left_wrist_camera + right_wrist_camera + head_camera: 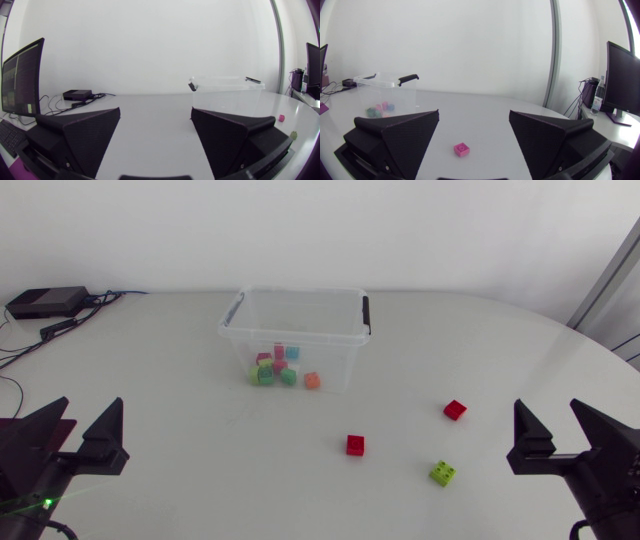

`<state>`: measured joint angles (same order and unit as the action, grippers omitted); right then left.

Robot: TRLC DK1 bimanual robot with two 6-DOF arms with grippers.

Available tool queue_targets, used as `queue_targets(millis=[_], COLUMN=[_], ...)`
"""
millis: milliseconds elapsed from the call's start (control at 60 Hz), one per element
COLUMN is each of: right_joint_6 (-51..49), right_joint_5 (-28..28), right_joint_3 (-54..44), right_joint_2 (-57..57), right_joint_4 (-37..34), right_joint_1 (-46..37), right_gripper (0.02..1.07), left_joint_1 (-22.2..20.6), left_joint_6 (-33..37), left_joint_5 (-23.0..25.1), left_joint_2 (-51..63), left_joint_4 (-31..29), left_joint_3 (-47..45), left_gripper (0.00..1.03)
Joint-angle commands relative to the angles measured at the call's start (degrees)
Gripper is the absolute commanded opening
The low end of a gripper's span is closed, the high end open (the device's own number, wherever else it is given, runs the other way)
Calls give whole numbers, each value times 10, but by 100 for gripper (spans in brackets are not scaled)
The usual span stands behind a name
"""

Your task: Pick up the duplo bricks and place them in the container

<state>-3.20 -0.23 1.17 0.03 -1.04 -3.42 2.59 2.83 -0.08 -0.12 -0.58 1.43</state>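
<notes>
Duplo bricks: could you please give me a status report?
Left gripper, right gripper open, empty. Two red bricks, one green brick outside container. Nothing blocking.

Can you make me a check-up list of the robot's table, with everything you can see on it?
Surface: white table.
Job's things: clear container holding several coloured bricks; loose on the table are a near red brick, a far red brick and a green brick.
Clutter: black box at the far left corner.
Pincers: left pincer open, empty; right pincer open, empty.
Cables: black cables by the box.
Surroundings: monitors, a keyboard and a water bottle.
</notes>
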Motion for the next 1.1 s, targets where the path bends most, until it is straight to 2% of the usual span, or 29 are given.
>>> queue_targets(millis=[0,250,467,517,767,1083], right_joint_6=[-2,-2,14,16,30,29], right_joint_5=[-3,-3,-14,-7,-6,-14], right_joint_3=[-12,-12,49,74,195,283], right_joint_2=[-3,-5,11,66,321,625], right_joint_4=[5,10,7,28,36,-9], right_joint_1=[4,4,25,36,39,18], right_gripper=[103,103,103,103,103,102], left_joint_1=[3,4,3,4,3,3], left_joint_6=[4,4,4,4,4,4], left_joint_5=[0,0,0,0,0,0], left_joint_2=[-5,-5,-5,-5,-5,-5], left_joint_4=[-1,-1,-1,0,0,0], left_joint_3=[-13,-13,-13,-13,-13,-13], left_gripper=[99,99,99,99,99,99])
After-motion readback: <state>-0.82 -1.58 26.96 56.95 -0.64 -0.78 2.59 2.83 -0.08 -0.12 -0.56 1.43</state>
